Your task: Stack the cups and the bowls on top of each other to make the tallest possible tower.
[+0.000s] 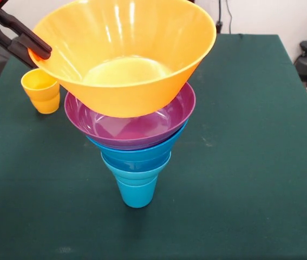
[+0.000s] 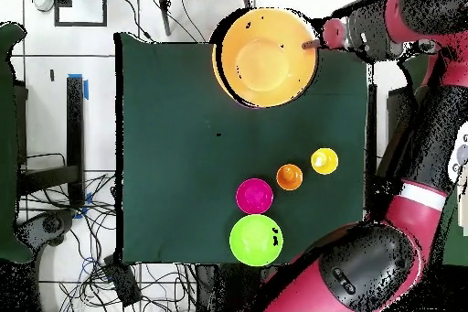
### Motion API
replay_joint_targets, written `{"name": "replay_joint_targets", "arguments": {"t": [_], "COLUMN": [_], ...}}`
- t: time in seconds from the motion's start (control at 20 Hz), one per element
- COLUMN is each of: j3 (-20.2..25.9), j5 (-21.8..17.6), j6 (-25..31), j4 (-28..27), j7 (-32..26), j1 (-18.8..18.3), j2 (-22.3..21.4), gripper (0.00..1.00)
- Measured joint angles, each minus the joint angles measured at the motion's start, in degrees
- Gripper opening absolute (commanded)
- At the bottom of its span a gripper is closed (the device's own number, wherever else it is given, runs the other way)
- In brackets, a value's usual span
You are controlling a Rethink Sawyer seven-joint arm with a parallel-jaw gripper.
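Tower [image 1: 134, 141] stands on its blue cup [image 1: 137, 190]. Gripper [image 1: 38, 52] pinches the tilted yellow-orange bowl [image 1: 126, 54] rim; it hangs in the air above the tower.

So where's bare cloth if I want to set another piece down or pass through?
The widest free patch is the cloth between the tower and the table's left edge in the overhead view. It is crowded by the robot's base: yellow cup, orange cup, magenta bowl and green bowl. The hand grips the yellow-orange bowl's rim.
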Motion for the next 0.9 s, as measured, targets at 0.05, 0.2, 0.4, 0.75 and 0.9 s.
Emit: {"name": "replay_joint_targets", "arguments": {"t": [0.05, 0.2, 0.4, 0.75, 0.9], "j3": [0.00, -0.02, -0.01, -0.01, -0.01], "j5": [0.00, 0.01, 0.01, 0.02, 0.01], "j6": [0.00, 0.00, -0.01, -0.01, -0.01], "j4": [0.19, 1.15, 1.49, 1.54, 1.74], "j7": [0.00, 0.00, 0.00, 0.00, 0.00], "j1": [-0.11, -0.74, -1.37, -1.91, -2.02], "j2": [-0.02, -0.11, -0.11, -0.12, -0.11], "gripper": [0.00, 0.00, 0.00, 0.00, 0.00]}}
